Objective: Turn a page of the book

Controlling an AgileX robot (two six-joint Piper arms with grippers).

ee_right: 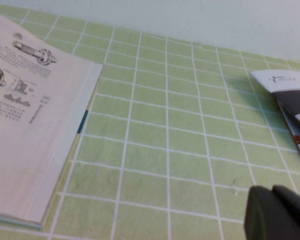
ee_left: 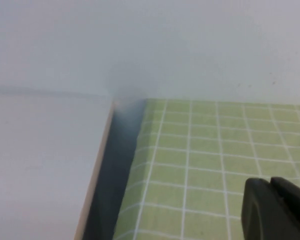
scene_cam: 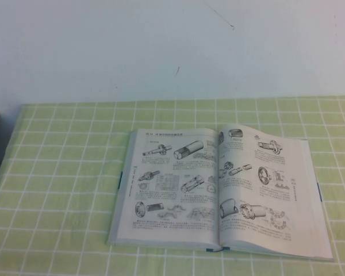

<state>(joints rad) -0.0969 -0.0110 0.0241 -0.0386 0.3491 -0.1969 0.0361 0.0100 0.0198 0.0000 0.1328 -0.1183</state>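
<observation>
neither arm reaches into the high view. the left claw (ee_left: 277, 210) shows only as a dark tip in its own wrist view, hanging above the green checked cloth near the counter's (ee_left: 200, 165) left edge, where a white panel (ee_left: 40, 165) stands beside a dark gap; whether it is released or clenched i cannot tell. the right claw (ee_right: 275, 215) shows the same way in the right wrist view (just a dark tip low in the frame), over bare cloth to the right of the book (ee_right: 35, 120); its state cannot be told either. a glossy leaflet (ee_right: 290, 110) lies on the cloth further right, well apart from the book.

the book (scene_cam: 218, 190) lies open and flat near the middle of the counter (scene_cam: 63, 172), slightly toward the near edge, its spine running near to far. both facing leaves carry gear and shaft drawings with small text. the page (scene_cam: 172, 184) with gear drawings lies flat on the left half, touching the stack beneath it. bluish-grey cover edges show along the left and right sides. nothing touches the book.
</observation>
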